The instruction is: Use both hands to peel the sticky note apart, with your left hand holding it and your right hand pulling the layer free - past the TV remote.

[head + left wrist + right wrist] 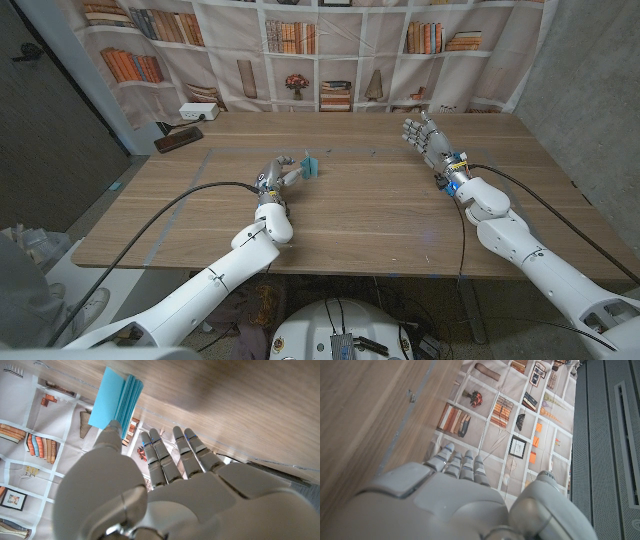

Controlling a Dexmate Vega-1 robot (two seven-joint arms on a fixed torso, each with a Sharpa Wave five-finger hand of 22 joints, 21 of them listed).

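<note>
1. The left hand [275, 178] sits left of centre in the head view, above the wooden desk [370, 215], and touches a blue sticky-note pad [310, 165] with its thumb.
2. In the left wrist view the sticky-note pad [114, 401] shows at the upper left of the frame, its sheets fanned apart at one edge, with the thumb [111, 435] pressed against its lower corner; the other fingers [160, 457] reach up beside it and lie straight.
3. The right hand [428, 138] is in the upper right of the head view, well apart from the pad, with its fingers spread and nothing in them.
4. The right wrist view shows the right hand [460, 490] from behind, its fingers [462, 462] extended together toward the bookshelf backdrop [520, 415].
5. A dark TV remote [178, 139] lies at the upper left of the head view, near the desk's far left corner, with a white power strip [198, 112] just behind it.
</note>
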